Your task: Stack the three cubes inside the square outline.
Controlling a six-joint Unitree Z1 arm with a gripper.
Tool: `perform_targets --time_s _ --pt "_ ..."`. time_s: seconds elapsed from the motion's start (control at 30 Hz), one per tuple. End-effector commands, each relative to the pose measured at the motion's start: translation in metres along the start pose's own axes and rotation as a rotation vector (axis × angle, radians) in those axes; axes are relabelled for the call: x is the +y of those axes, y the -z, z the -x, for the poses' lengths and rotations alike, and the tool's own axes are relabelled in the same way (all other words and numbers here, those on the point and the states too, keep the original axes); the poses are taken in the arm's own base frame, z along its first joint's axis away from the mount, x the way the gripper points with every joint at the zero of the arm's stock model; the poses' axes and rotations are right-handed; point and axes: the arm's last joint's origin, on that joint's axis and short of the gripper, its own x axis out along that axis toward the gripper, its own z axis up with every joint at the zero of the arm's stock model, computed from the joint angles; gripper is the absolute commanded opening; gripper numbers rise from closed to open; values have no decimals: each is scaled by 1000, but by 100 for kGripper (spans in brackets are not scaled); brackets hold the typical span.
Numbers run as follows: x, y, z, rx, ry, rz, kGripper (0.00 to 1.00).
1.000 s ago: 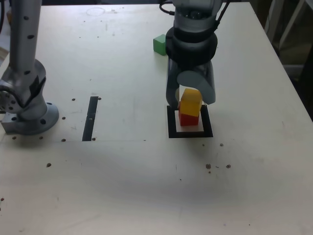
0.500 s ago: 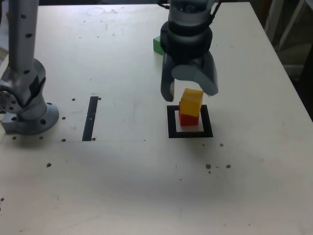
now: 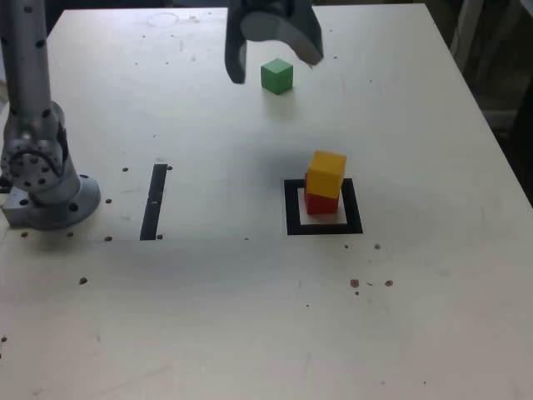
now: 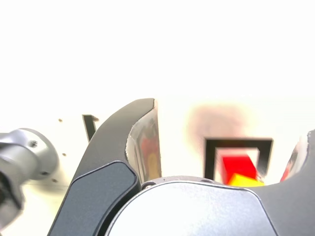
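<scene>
Exterior view has my end effector (image 3: 271, 60) up near the far edge of the table (image 3: 250, 333), its jaws spread wide and nothing between them. One finger hangs at the exterior view's left of the green cube (image 3: 276, 76) and the other reaches over toward its right; from this angle I cannot tell whether either finger touches the cube, and the cube sits flat on the table.

Nearer the camera, the yellow cube (image 3: 326, 173) rests on the red cube (image 3: 321, 202), turned a little against it, and the pair stands inside the square outline (image 3: 291, 218), toward its far side. My end effector is well apart from that stack.

A straight black tape strip (image 3: 154, 201) lies at the exterior view's left of the outline, and my arm's base (image 3: 46, 187) stands beyond it near the table's left edge. Bare table lies between the green cube and the stack, and a wide bare stretch runs along the near side, dotted with small dark specks.

Wrist view is washed out by glare; it shows both of my fingers (image 4: 118, 147) in the foreground, with the outline (image 4: 211, 147), the red cube (image 4: 236, 164) and a corner of the yellow cube (image 4: 243, 181) beyond.
</scene>
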Motion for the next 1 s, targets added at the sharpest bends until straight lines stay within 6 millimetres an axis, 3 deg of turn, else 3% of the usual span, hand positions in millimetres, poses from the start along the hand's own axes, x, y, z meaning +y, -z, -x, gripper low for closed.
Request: perform_targets --time_s 0.0,0.23,0.6,0.73,0.97 --pt "12 6 -1 2 3 0 99" --pt "67 15 -24 36 20 18 99" --pt "138 -15 -81 87 46 13 99" --pt "150 -19 -88 78 59 -2 99" --pt "149 -29 -112 104 104 -37 99"
